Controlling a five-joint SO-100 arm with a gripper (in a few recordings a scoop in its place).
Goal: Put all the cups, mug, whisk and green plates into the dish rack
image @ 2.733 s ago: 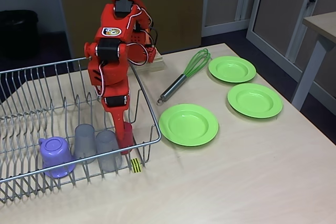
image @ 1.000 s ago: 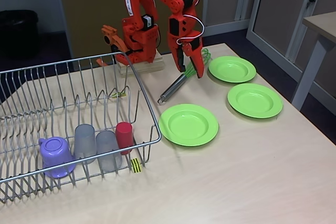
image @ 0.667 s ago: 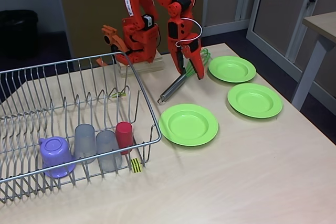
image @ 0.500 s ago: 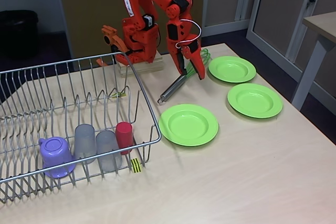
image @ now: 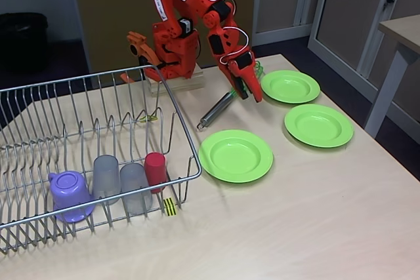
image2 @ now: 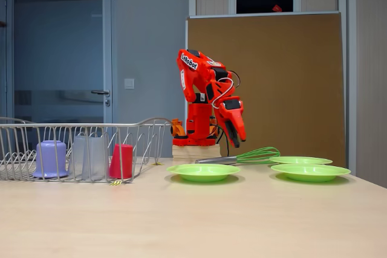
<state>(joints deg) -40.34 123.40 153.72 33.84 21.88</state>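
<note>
Since the red cup went into the dish rack (image: 190, 155), we swing our gripper (image: 252, 91) over the whisk (image: 220, 107), hovering above its green loops. Jaws look part open, holding nothing. Its handle points from the loops toward the rack on the tabletop (image: 295, 214).

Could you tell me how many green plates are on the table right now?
3, all on the table outside the dish rack: one beside the rack's right end, one further right, one furthest back near the whisk.
</note>
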